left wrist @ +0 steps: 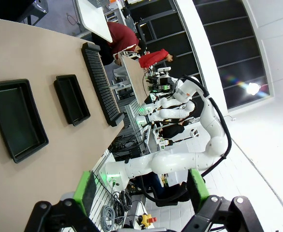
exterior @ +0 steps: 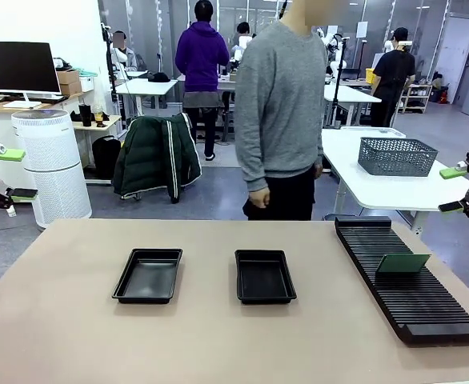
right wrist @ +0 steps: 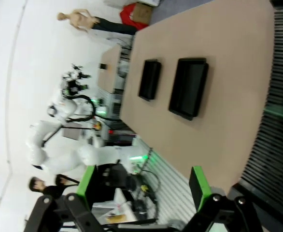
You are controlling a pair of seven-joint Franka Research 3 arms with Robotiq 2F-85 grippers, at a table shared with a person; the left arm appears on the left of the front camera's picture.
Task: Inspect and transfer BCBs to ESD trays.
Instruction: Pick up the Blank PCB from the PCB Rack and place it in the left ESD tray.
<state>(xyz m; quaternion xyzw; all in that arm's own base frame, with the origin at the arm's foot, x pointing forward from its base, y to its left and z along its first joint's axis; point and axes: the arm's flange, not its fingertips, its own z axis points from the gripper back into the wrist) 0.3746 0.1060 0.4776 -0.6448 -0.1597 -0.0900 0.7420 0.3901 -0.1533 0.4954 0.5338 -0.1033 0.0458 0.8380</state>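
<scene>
Two black two-finger grippers with green pads stand off the tan table [exterior: 58, 320], one at each side. We see the left gripper [exterior: 15, 174] at the left edge of the front view. Its fingers are spread wide, and nothing sits between them or touches them. We see the right gripper [exterior: 452, 190] at the right edge, in the air off the right side of the long black ribbed slotted rack [exterior: 426, 308]. Its fingers are also spread wide, holding and touching nothing.

One thin flat green rectangular circuit board [exterior: 402, 263] stands on its long edge in a slot about midway along the rack. Its long axis runs across the rack, roughly side to side on the table. Its broad face is turned toward the robot's side. The face reads as plain green; we cannot make out finer surface detail.

Two shallow black rectangular plastic trays with raised sloped rims and rounded corners lie flat on the table. The left tray [exterior: 142, 299] and the right tray [exterior: 266, 300] are well apart from each other. Each tray's long axis runs from the near edge toward the far edge. The circuit board is well apart from both trays.

A person in a grey sweater [exterior: 278, 104] stands at the far side of the table.
</scene>
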